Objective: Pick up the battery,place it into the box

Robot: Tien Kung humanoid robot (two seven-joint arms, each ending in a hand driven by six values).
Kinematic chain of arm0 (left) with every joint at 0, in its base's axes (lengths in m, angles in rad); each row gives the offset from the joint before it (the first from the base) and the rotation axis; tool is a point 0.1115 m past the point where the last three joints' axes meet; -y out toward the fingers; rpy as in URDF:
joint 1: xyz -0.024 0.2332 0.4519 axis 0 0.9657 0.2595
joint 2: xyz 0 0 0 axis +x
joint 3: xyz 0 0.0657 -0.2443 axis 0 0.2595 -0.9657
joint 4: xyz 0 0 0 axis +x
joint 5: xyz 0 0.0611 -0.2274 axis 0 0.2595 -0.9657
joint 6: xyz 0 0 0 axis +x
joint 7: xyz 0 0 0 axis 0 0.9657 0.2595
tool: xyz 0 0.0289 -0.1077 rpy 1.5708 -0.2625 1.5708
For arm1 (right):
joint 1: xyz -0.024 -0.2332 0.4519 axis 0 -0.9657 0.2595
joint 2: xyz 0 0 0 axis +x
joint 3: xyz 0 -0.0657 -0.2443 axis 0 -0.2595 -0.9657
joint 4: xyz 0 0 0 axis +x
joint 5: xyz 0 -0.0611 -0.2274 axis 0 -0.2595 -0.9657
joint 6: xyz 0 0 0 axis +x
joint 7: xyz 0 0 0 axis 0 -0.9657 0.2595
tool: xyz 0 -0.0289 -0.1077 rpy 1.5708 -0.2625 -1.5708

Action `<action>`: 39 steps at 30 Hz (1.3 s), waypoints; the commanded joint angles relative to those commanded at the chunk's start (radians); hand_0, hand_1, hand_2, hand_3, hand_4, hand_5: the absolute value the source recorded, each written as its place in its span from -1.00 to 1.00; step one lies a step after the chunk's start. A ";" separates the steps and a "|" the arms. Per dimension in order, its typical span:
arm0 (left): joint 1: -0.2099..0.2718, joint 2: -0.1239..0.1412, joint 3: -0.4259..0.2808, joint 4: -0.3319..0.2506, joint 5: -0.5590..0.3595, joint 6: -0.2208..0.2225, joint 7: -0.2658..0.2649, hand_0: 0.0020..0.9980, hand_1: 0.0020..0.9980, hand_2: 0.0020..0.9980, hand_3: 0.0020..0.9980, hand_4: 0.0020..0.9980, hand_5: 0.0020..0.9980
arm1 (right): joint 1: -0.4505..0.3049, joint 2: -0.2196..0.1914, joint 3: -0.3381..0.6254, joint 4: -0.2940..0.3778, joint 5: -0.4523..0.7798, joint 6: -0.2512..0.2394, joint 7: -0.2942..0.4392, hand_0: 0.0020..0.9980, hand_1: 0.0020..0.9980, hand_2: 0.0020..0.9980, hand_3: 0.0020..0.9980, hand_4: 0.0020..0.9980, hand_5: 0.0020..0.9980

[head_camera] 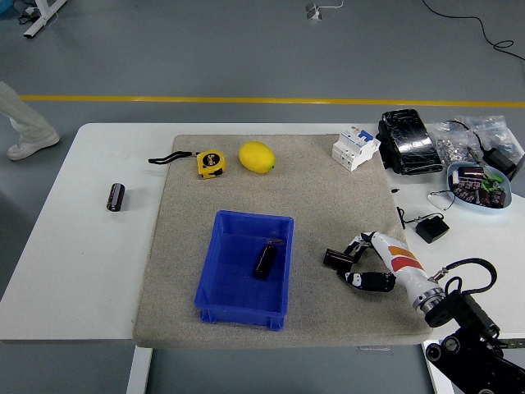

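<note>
A dark cylindrical battery [265, 261] lies inside the blue box [215, 289] on the grey mat, near the box's right wall. A second battery [116, 197] lies on the white table at the far left. My right hand [343, 264] rests low over the mat just right of the box, a short gap from its wall. Its fingers point left toward the box and hold a third dark battery. My left arm is out of view.
A yellow tape measure [208, 163] and a lemon [257, 157] lie at the mat's far side. A white breaker [357, 148], a black pack [411, 142], a small black adapter [431, 229] and a bowl of parts [479, 184] crowd the right. A person's leg [23, 123] shows at the top left.
</note>
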 joint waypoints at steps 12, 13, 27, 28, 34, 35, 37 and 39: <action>0.005 0.001 -0.009 0.000 0.017 -0.002 0.006 0.48 0.35 0.41 0.26 0.35 0.27 | 0.016 -0.023 0.031 0.053 0.035 0.002 0.001 -0.21 -0.07 -0.01 -0.03 0.67 -0.69; 0.006 0.001 -0.010 0.000 0.020 -0.002 0.006 0.48 0.35 0.41 0.26 0.35 0.27 | 0.016 -0.022 0.032 0.053 0.033 0.005 0.000 -0.21 -0.07 -0.01 -0.03 0.67 -0.69; 0.008 -0.001 -0.025 -0.001 0.047 -0.004 0.016 0.48 0.35 0.41 0.26 0.35 0.27 | 0.039 -0.013 0.002 0.035 0.018 0.012 0.005 0.08 0.16 0.22 0.23 0.90 -0.56; 0.008 -0.001 -0.025 -0.001 0.048 -0.004 0.017 0.48 0.35 0.41 0.26 0.35 0.27 | 0.044 -0.012 0.001 0.032 0.017 0.012 0.005 0.08 0.16 0.22 0.23 0.90 -0.56; 0.010 0.000 -0.029 -0.002 0.055 -0.004 0.019 0.48 0.35 0.41 0.26 0.35 0.27 | 0.065 -0.004 -0.003 0.018 0.008 0.008 0.006 0.15 0.19 0.28 0.27 0.94 -0.52; 0.010 0.000 -0.030 -0.002 0.057 -0.005 0.020 0.48 0.35 0.41 0.26 0.35 0.27 | 0.067 -0.002 -0.004 0.017 0.007 0.008 0.006 0.15 0.19 0.28 0.27 0.94 -0.52; 0.010 0.000 -0.031 -0.002 0.060 -0.005 0.020 0.48 0.35 0.41 0.26 0.35 0.27 | 0.070 0.003 -0.006 0.014 0.007 0.008 0.006 0.15 0.19 0.28 0.28 0.95 -0.52; 0.008 0.000 -0.033 -0.002 0.062 -0.006 0.021 0.48 0.35 0.41 0.26 0.35 0.27 | 0.072 0.007 -0.009 0.011 0.008 0.008 0.007 0.15 0.19 0.28 0.28 0.95 -0.52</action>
